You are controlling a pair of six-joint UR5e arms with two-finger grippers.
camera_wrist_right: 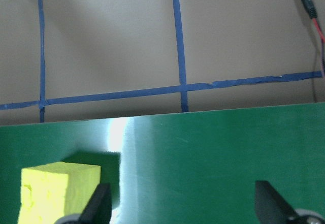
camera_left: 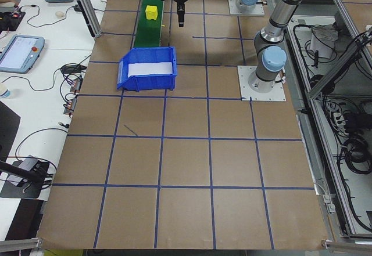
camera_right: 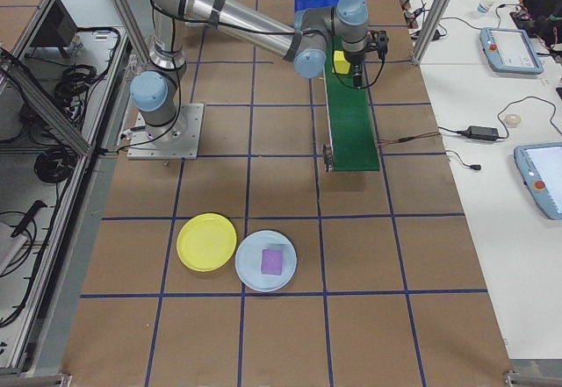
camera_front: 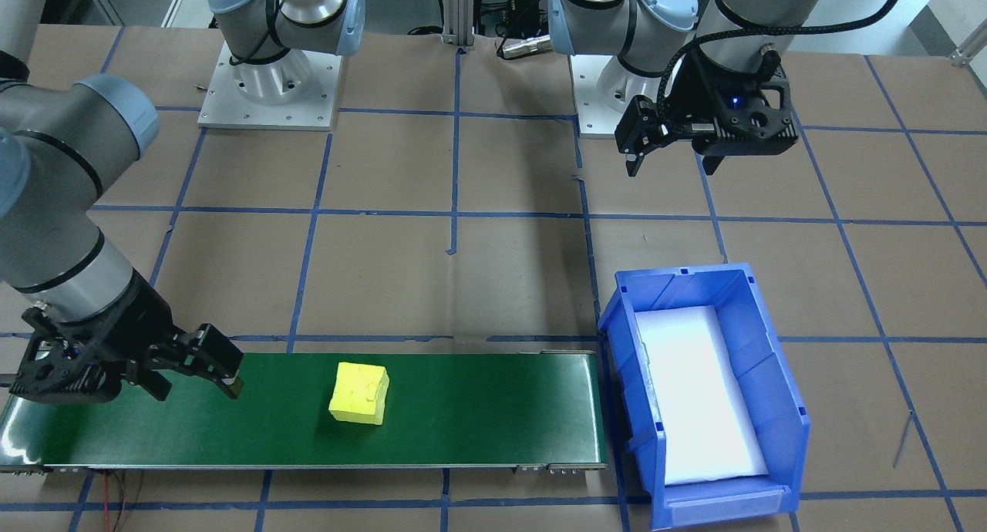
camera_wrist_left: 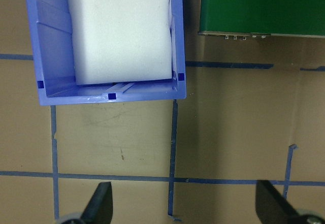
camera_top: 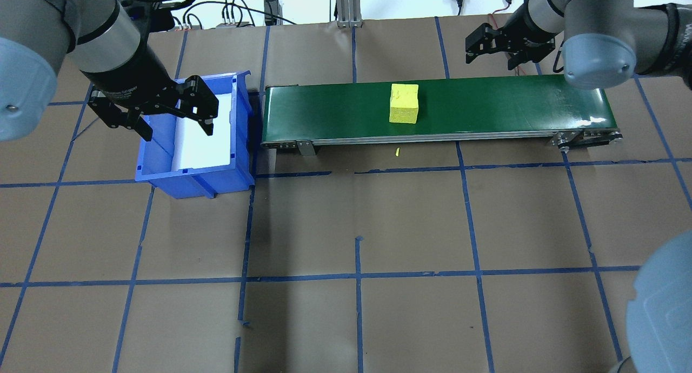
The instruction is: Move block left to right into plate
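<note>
Brown table: one yellow block (on belt), one bin.

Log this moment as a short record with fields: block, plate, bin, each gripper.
block: yellow block lies on the green conveyor belt, untouched
plate: yellow plate empty on the table, beside a pale blue plate holding a purple block
bin: blue bin at the belt's end, white pad inside
left gripper: open, over the table beside the bin
right gripper: open, over the belt's end

The right wrist view's bottom edge cuts off the yellow block.
</note>
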